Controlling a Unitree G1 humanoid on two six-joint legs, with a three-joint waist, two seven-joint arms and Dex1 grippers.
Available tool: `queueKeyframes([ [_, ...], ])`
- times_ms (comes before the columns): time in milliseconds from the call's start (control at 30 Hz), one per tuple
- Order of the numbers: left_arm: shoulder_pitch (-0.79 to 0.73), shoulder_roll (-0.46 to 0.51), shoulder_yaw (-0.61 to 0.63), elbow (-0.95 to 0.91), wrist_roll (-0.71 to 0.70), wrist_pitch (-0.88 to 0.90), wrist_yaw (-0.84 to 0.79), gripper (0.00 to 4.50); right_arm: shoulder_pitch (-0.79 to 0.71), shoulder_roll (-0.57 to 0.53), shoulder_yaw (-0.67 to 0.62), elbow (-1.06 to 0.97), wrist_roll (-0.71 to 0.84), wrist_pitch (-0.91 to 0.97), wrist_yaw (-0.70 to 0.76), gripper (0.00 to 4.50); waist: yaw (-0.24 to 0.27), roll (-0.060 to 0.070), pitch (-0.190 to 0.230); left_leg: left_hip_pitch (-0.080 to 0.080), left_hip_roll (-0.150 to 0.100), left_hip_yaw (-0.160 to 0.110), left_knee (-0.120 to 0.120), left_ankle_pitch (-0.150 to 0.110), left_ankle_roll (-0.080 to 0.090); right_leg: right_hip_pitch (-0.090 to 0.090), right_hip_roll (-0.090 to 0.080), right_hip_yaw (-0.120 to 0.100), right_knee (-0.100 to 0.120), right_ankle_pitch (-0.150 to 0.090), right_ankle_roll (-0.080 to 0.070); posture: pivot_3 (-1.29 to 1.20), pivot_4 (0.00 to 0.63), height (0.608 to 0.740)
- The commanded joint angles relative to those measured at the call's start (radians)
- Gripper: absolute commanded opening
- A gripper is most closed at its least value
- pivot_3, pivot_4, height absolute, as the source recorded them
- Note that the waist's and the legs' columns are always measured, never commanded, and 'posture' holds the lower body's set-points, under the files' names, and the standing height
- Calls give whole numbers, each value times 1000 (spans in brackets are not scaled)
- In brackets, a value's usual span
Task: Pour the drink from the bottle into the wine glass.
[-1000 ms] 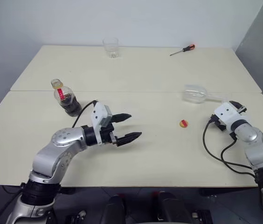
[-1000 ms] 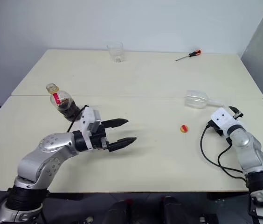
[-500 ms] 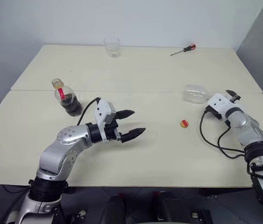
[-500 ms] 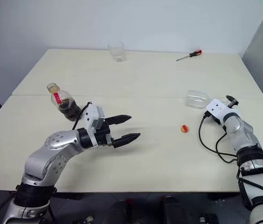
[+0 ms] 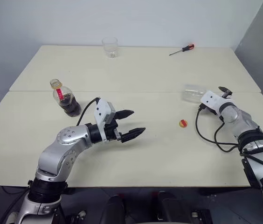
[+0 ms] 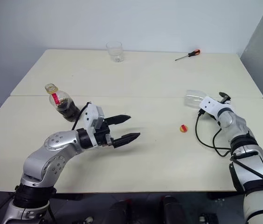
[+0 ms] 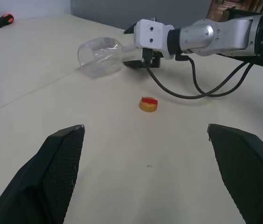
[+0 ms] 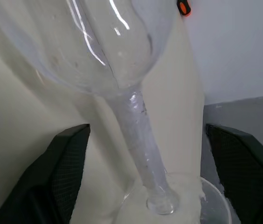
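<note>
Clear wine glass point(image 8: 122, 88) lies toppled — stem between right hand point(image 8: 145, 186) fingers.

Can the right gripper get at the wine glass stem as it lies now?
Probably yes. The wine glass lies on its side on the table, and the right gripper already has its fingers on either side of the stem.

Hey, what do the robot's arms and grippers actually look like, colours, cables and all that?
Both arms are silver-grey metal with black joint bands. Each wrist carries a white boxy block, and a black cable loops from it back along the arm. The left gripper and right gripper each have two black pointed fingers with textured inner pads.
</note>
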Motion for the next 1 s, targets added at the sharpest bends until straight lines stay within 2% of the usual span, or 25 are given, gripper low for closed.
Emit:
queueKeyframes([
  [33, -2, 4, 25, -46, -14, -4, 5, 4500, -28, -3, -4, 13, 7, -23, 8, 2852, 0, 0, 0, 0, 0, 0, 0, 0, 0, 0, 0, 0, 0, 0, 0, 0, 150, 740],
  [267, -13, 1, 22, -36, -13, -5, -1, 4500, -39, -10, 5, 20, -10, -31, -9, 419, 0, 0, 0, 0, 0, 0, 0, 0, 0, 0, 0, 0, 0, 0, 0, 0, 150, 740],
  [300, -14, 0, 22, -38, -14, -4, -1, 4500, -40, -11, 7, 21, -13, -32, -11, 257, -1, 0, 0, 0, 0, 0, 0, 0, 0, 0, 0, 0, 0, 0, 0, 0, 150, 740],
  [467, -1, 13, 29, -70, -47, 25, -18, 4500, -53, -5, 11, 19, -16, -44, -43, 164, -2, 0, 0, 0, 0, 0, 0, 1, -1, 0, 0, 0, 0, 0, 0, 0, 150, 740],
  [567, 13, 34, 48, -109, -94, 66, -23, 4500, -75, 51, -33, -14, 52, -91, -30, 164, -12, 0, 0, 0, 0, 0, 0, 1, -2, 0, -1, 0, 0, 0, 0, 0, 150, 740],
  [767, 30, 53, 179, -142, -221, 187, 68, 4500, -90, 280, -187, -132, 305, -143, 135, 164, -48, 0, 0, 2, 3, 0, -2, 1, -2, 0, 1, 0, 1, -1, -1, 0, 150, 740],
  [900, 57, 60, 279, -190, -329, 277, 159, 4500, -67, 467, -258, -243, 482, -107, 261, 164, -41, 1, 1, -1, 5, -3, -2, 1, -2, -1, 0, -3, 1, -1, -2, 0, 150, 740],
  [1000, 87, 65, 335, -229, -397, 325, 226, 4500, -57, 558, -295, -284, 563, -68, 296, 164, -33, 1, 1, -2, 6, -4, -1, 1, -2, -1, -4, -3, 1, -1, -1, 0, 150, 740],
])
